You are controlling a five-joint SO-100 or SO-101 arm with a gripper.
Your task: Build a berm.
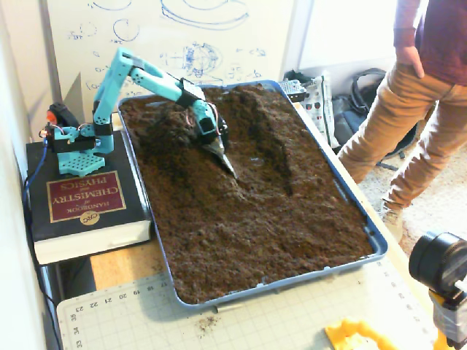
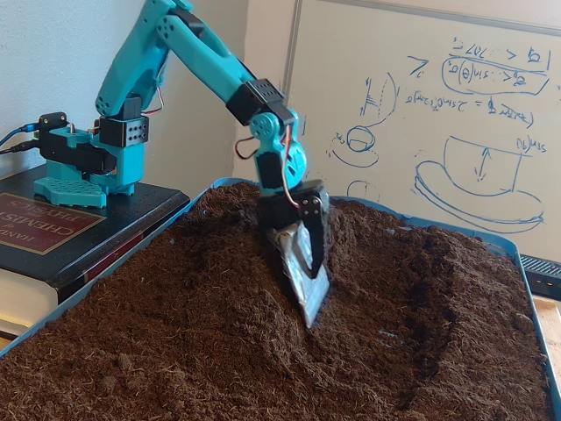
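Teal arm (image 2: 188, 53) bolted to base seated on thick book (image 1: 84, 200), presumably for height over blue tray (image 1: 368, 233) rim. Tray full of dark crumbly soil, resting on worktop (image 1: 124, 266).

Hand (image 2: 307, 294) pointing down, silvery scoop-like blade (image 2: 302, 276) at its end, tip touching soil on slope of the berm (image 1: 171, 124). In a fixed view (image 1: 222, 157) same contact seen from above. Steep blade angle fits dragging or packing soil toward the heap, as a judgement only. Hand state: black jaws closed on the scoop.

Berm location: far-left part of tray, just beside arm base; sunken groove (image 1: 281, 157) to its right in that view.

Legible: book cover "HANDBOOK of CHEMISTRY and PHYSICS", CRC seal. Cutting mat (image 1: 146, 313) ruled with numbers 19–23 and 33–35. Whiteboard (image 2: 438, 114) sketches in blue marker, text unreadable.

Person in tan trousers (image 1: 394, 124) standing beside tray, well apart from arm.
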